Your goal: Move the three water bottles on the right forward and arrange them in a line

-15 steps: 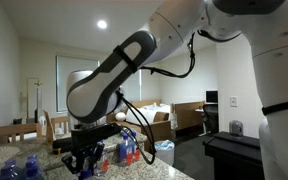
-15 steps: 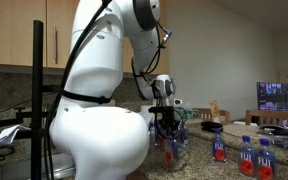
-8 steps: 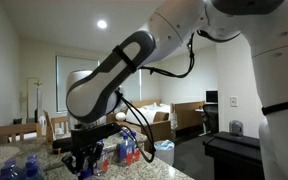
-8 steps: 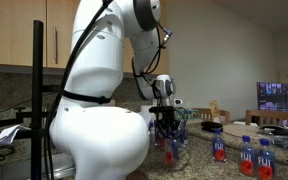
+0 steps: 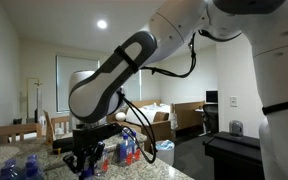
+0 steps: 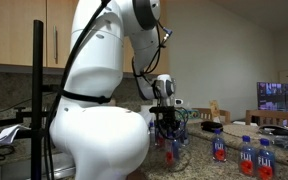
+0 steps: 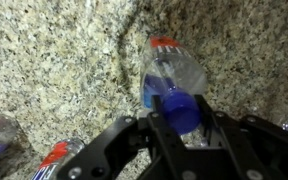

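Tool [image 7: 181,112] is clamped tight on the blue cap of one water bottle [image 7: 174,75], held upright low over the speckled granite tabletop [image 7: 64,60]. Can't tell if its base actually touches. The wrist view looks straight down on it. Two more bottles [image 7: 52,162] peek in at the near left corner. In an exterior view, three other bottles [image 6: 246,158] stand off to the right.

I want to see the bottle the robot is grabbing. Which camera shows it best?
The wrist view. It looks down on the water bottle, close up, with the hand shut on its blue cap. In both exterior views the bottle is tiny and partly hidden by the hand.
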You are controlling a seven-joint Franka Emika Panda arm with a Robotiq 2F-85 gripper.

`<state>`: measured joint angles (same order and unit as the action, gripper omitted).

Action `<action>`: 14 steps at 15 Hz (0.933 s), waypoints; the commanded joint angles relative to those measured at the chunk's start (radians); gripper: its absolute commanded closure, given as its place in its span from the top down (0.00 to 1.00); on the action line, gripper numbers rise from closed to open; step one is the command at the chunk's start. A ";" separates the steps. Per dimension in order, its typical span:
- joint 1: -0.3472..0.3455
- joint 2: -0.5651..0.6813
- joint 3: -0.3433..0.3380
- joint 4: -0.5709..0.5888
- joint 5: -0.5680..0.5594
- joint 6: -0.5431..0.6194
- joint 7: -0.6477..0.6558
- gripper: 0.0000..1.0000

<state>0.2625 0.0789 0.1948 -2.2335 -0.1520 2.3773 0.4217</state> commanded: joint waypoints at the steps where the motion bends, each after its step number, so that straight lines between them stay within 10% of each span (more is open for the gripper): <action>1: -0.015 -0.016 0.001 -0.066 0.025 0.051 -0.043 0.13; 12: -0.030 -0.027 -0.006 -0.101 0.081 0.111 -0.105 0.13; 13: -0.030 -0.027 -0.006 -0.102 0.084 0.112 -0.108 0.19; 14: -0.030 -0.029 -0.007 -0.103 0.089 0.112 -0.111 0.60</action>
<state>0.2483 0.0509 0.1837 -2.2848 -0.0964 2.4457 0.3632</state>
